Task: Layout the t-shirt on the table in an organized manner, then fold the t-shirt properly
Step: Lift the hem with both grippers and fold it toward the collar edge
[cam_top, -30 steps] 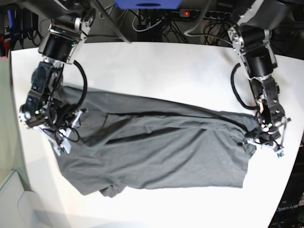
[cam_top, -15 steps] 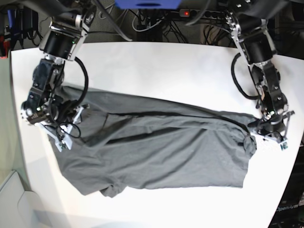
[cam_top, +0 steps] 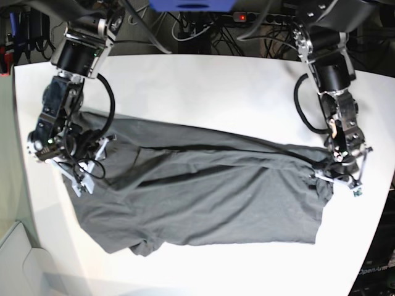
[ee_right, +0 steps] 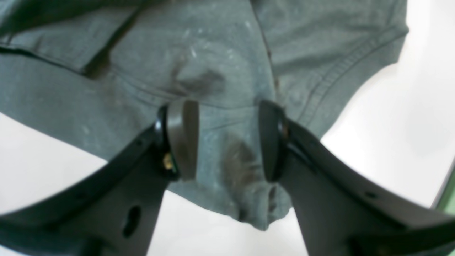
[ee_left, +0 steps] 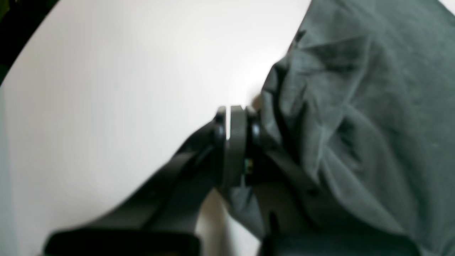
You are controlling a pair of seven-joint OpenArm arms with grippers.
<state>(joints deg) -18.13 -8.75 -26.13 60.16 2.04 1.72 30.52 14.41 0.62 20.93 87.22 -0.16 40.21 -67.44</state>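
The dark grey t-shirt (cam_top: 210, 191) lies spread lengthwise across the white table (cam_top: 203, 86), with long creases through its middle. My left gripper (cam_top: 336, 179) sits at the shirt's right edge. In the left wrist view the left gripper (ee_left: 236, 121) is shut, with the t-shirt (ee_left: 355, 106) bunched up against its right finger and a strip of cloth caught in it. My right gripper (cam_top: 83, 180) is over the shirt's left end. In the right wrist view the right gripper (ee_right: 225, 140) stands open, its fingers (ee_right: 181, 138) astride the hemmed t-shirt (ee_right: 213, 53) below.
The table's curved right edge (cam_top: 376, 203) runs close to the left gripper. Cables and a power strip (cam_top: 241, 17) lie behind the far edge. A pale translucent bin (cam_top: 15, 253) stands off the table's front left corner.
The left gripper swung out to the right, opened briefly, then came back to the shirt's right edge and shut again. The right arm has hardly moved.
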